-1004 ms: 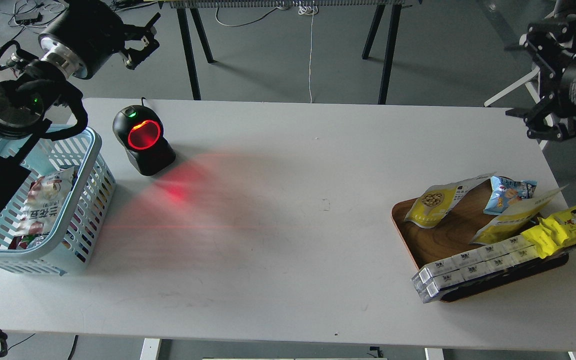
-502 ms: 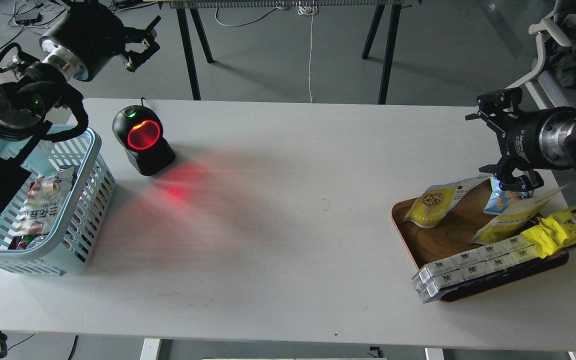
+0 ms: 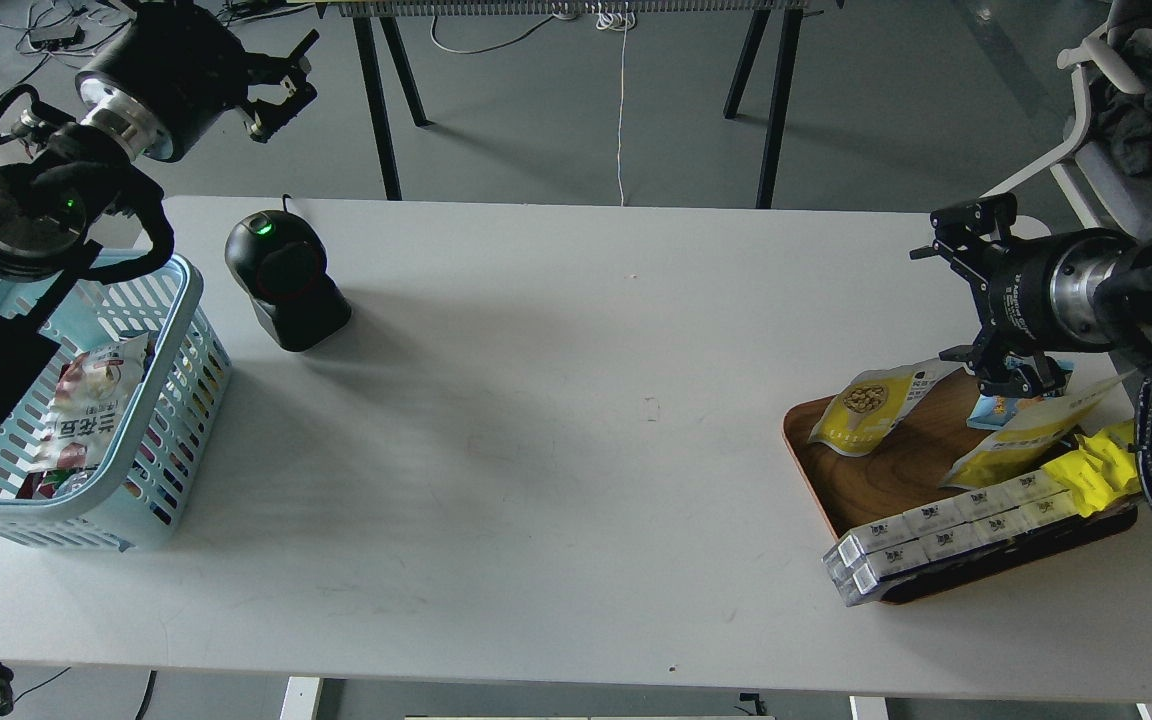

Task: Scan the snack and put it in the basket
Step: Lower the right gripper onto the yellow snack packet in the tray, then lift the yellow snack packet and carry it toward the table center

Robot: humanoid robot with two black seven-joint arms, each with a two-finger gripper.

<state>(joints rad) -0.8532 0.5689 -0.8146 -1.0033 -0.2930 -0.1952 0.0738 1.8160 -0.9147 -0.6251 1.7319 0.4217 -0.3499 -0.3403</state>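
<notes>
Right gripper (image 3: 976, 290): two black fingers spread wide, one above and one below, nothing between them; poised over the far edge of the brown wooden tray (image 3: 836, 478). Just below and toward the table centre from these jaws: the flat stand-up snack pouch (image 3: 873, 405), yellow lower half, white upper part with dark text, round picture of beige nuts, lying tilted on the tray's far-left corner. Directly beneath the lower finger: small light-blue bag (image 3: 996, 410), partly hidden. Farther out on the tray: second yellow-and-white pouch (image 3: 1021, 435), bright yellow crinkled wrapper with cartoon face (image 3: 1131, 450), row of white boxed packs (image 3: 936, 535).

Handling, by judgement: pouch light, thin, pliable, film likely slick; best pinched across the raised white upper edge, away from the neighbouring bag.

Well apart across the white table (image 3: 576, 480): black dome barcode scanner (image 3: 281, 280), then light blue slotted plastic basket (image 3: 171, 400), already holding packets. Left gripper (image 3: 281, 85): raised beyond the scanner, fingers parted, empty.
</notes>
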